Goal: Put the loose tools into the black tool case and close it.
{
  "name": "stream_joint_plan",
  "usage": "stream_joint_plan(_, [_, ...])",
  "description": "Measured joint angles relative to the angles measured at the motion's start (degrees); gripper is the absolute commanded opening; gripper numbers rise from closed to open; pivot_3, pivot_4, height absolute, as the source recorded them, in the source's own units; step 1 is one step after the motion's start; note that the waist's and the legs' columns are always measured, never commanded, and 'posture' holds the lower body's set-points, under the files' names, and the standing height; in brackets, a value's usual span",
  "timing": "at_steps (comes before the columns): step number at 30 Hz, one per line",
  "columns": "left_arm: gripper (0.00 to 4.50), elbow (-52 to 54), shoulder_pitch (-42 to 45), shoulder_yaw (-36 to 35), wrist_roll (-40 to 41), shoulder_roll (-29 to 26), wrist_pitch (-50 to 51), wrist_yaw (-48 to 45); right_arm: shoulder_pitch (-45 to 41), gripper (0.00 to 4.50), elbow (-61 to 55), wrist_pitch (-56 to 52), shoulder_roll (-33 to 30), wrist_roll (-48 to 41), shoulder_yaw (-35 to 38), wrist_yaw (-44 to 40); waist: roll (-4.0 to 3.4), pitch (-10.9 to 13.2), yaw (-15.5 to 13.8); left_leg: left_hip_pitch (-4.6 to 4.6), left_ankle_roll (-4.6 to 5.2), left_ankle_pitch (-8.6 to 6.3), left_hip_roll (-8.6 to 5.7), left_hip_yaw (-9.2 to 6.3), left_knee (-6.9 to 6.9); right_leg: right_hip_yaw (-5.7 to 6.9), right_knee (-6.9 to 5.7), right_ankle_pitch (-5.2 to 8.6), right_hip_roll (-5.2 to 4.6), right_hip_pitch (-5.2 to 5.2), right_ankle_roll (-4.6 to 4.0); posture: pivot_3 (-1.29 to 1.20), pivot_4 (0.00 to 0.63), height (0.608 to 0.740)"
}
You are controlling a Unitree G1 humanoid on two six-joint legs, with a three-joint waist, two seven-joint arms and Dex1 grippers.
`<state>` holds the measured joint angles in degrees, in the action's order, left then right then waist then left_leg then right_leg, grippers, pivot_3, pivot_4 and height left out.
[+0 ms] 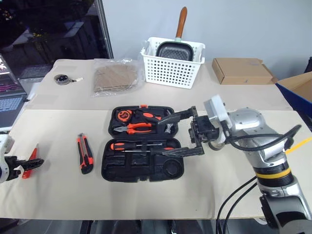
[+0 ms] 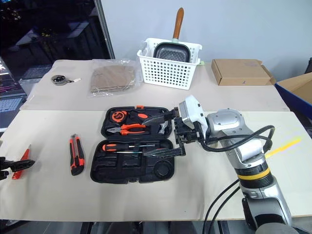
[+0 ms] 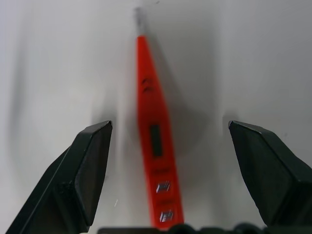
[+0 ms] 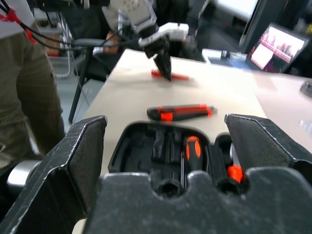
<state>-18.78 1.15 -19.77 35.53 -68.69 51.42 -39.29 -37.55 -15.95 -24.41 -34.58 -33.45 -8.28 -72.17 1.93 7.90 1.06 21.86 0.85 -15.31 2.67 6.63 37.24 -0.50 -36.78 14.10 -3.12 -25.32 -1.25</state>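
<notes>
We are looking at the black tool case [image 1: 142, 171] lying open on the bench [image 1: 63, 195], both halves flat. Its far half is holding an orange tape measure [image 1: 123, 115], the orange-handled pliers [image 1: 138, 127] and what looks like a hammer head, partly hidden behind the right gripper. Its near half is carrying 2 orange-and-black screwdrivers [image 1: 127, 145] along the hinge side, lying head to tail; the moulded slots nearer us, including a round recess [image 1: 170, 169], are sitting empty.

The utility knife [image 1: 85, 153] is lying on the bench just to the left of the case, apart from it. Farther left, the slim red tester screwdriver [image 3: 155, 141] is resting on the bench, and the left gripper [image 3: 170, 165] is hovering over it with its fingers [image 3: 90, 168] spread wide on either side, not touching it.

The right gripper [image 1: 183, 134] is hanging above the right end of the case, pointing across it, its fingers spread wide and gripping nothing. A small greyish tape roll [image 1: 214, 145] is peeking out behind that wrist.

At the back, a white slotted basket [image 1: 171, 62] is holding a dark pan [image 1: 174, 50] whose wooden handle is sticking up. Beside it are sitting a closed cardboard box [image 1: 241, 70] and a clear bag [image 1: 116, 78].
</notes>
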Motion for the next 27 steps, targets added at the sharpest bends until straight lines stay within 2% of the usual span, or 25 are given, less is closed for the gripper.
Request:
stream_joint_plan(1, [3.42,-0.3,0.6,0.7,-0.7,0.0,0.1,-0.6,-0.3,4.50,-0.5,-0.9,0.0,-0.8,0.0,0.2,0.00,0.0,0.0,0.02,0.01,0.00,0.00,0.00,0.01,0.02,0.01,0.00,0.00,0.00,0.00,0.00,0.150,0.740])
stream_joint_plan(7, [1.07,-1.0,2.0,1.1,-3.2,0.0,2.1,-2.9,-0.4,4.50,-1.9,-3.2,0.1,-2.8,0.1,1.3,0.00,0.0,-0.2,0.02,0.03,-0.01,-0.01,-0.03,0.17,0.06,-0.06,-0.01,-0.01,0.06,0.03,0.00,0.150,0.740])
stream_joint_plan(9, [0.52,-1.0,2.0,1.0,-3.7,0.1,2.4,-3.2,-0.4,4.50,-2.0,-3.3,0.1,-2.8,0.1,1.4,0.00,0.0,-0.2,0.00,0.04,-0.01,-0.01,-0.03,0.24,0.05,-0.13,-0.01,0.00,0.07,0.03,0.00,0.150,0.740])
stream_joint_plan(10, [0.41,-0.7,1.7,0.6,-3.9,0.1,2.7,-3.4,-0.4,4.50,-2.0,-3.3,0.1,-2.8,0.1,1.5,0.00,0.0,-0.2,0.00,0.04,-0.01,0.00,-0.03,0.30,0.05,-0.19,-0.01,0.00,0.07,0.03,0.00,0.150,0.740])
stream_joint_plan(16, [0.41,3.4,-1.7,-5.3,-3.7,2.9,2.6,-4.4,0.0,4.50,-2.0,-3.2,0.1,-2.7,0.1,1.7,0.01,0.0,-0.2,0.01,0.05,-0.02,0.05,-0.09,0.52,0.09,-0.32,-0.01,0.00,0.12,0.03,0.00,0.150,0.740])
stream_joint_plan(21, [0.41,20.4,-4.2,-14.1,2.3,3.9,4.6,-9.8,3.5,4.50,-1.8,-1.1,-1.2,-1.4,0.3,1.4,0.06,0.0,-0.8,0.01,0.06,-0.02,-0.03,-0.20,0.57,0.22,-0.29,-0.03,-0.14,0.24,0.07,0.00,0.150,0.740])
stream_joint_plan(24, [0.41,30.2,-3.5,-13.2,5.5,3.3,6.3,-12.0,7.2,4.50,-1.7,0.7,-4.2,0.2,0.9,0.6,0.03,0.0,-1.0,0.01,0.10,-0.04,-0.09,-0.18,0.57,0.19,-0.28,-0.04,-0.17,0.27,0.11,0.00,0.150,0.740])
stream_joint_plan(27, [0.41,37.5,0.5,-6.0,7.0,3.3,6.4,-12.4,11.8,4.50,-1.4,1.8,-8.3,0.7,3.6,-0.8,0.02,0.0,-1.3,-0.02,0.10,-0.03,-0.12,-0.17,0.58,0.13,-0.27,-0.05,0.05,0.29,0.12,0.00,0.150,0.740])
